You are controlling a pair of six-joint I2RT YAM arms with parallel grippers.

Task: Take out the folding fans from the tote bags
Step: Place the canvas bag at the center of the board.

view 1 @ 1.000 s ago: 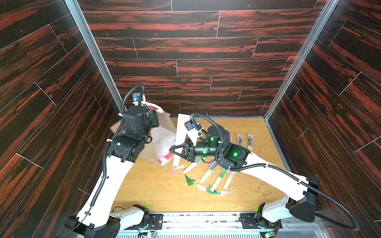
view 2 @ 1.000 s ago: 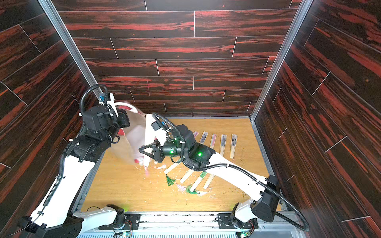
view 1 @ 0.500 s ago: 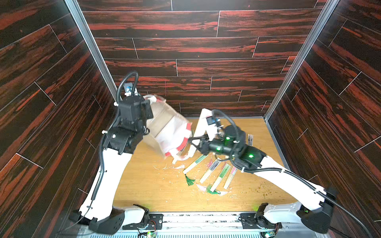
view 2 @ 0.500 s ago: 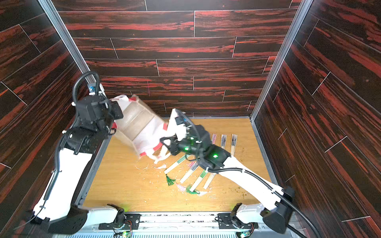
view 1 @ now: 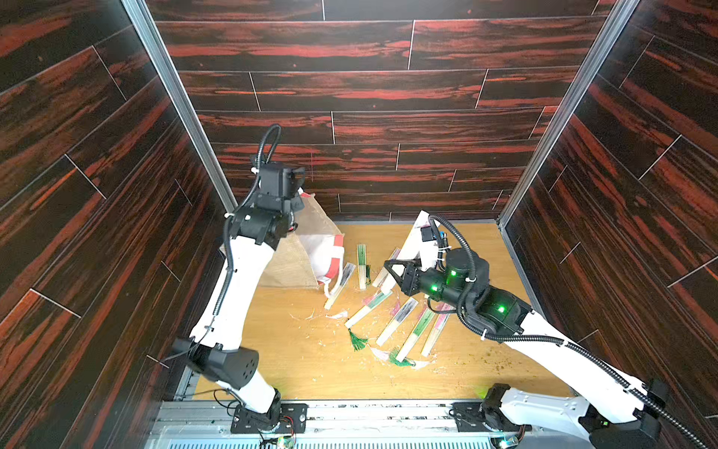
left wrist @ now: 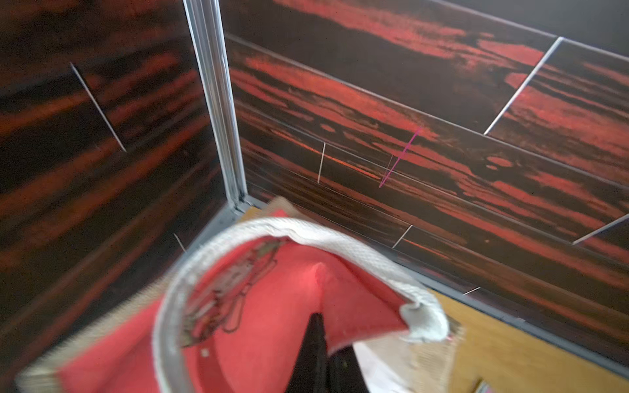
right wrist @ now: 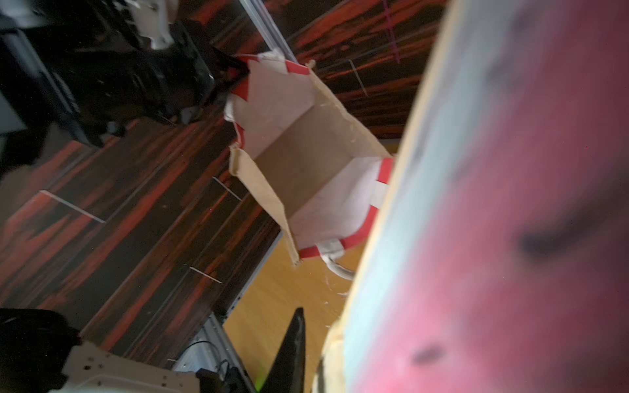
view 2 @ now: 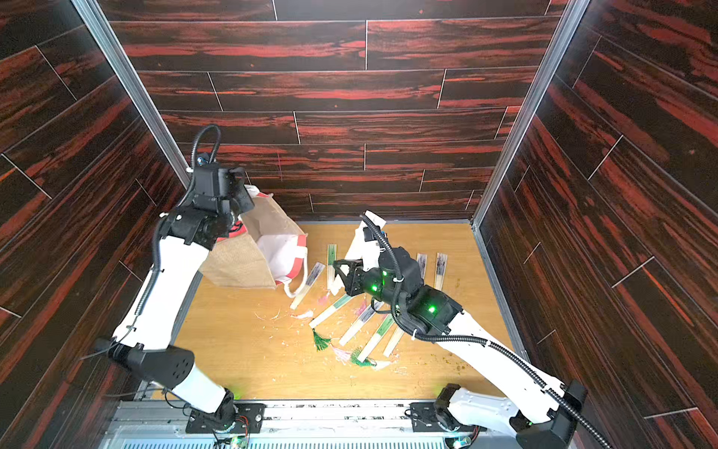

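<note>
At back-left, L arm raised, jaws pinching tote bag, R jaws high, gripping fan.

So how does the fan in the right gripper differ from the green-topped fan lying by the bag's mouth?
The fan in the right gripper is clamped and tilted steeply, its far end raised; the green-topped fan lies flat on the table, free of both grippers. The held fan shows pink print in the right wrist view; the lying one's print is green. Both are closed, with pale bamboo edges.
</note>
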